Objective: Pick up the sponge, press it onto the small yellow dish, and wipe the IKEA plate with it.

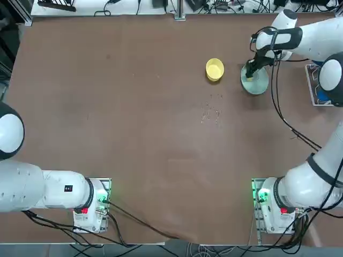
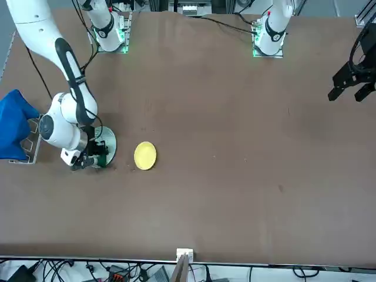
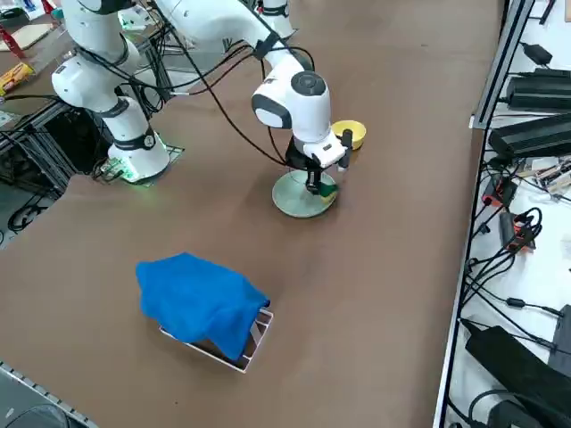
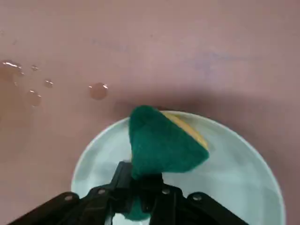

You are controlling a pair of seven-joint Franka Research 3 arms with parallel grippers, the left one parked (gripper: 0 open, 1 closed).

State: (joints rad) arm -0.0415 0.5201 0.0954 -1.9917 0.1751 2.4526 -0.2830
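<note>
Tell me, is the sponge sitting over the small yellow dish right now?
No, the sponge, clamped in the right pincer, is over the pale IKEA plate.

The table [image 1: 134,134] is a plain matt brown, speckled with a few clear glossy droplets [image 4: 98,90]. The sponge [image 4: 161,143] shows a dark green scouring face with a strip of yellow foam at its 2 o'clock edge. The IKEA plate [image 4: 243,173] is pale mint, glossy and unpatterned. The small yellow dish [image 1: 215,69] is a bright, even yellow. The right gripper [image 4: 140,199] is black, on a white arm with black bands. A vivid blue cloth [image 3: 201,301] has no pattern.
</note>
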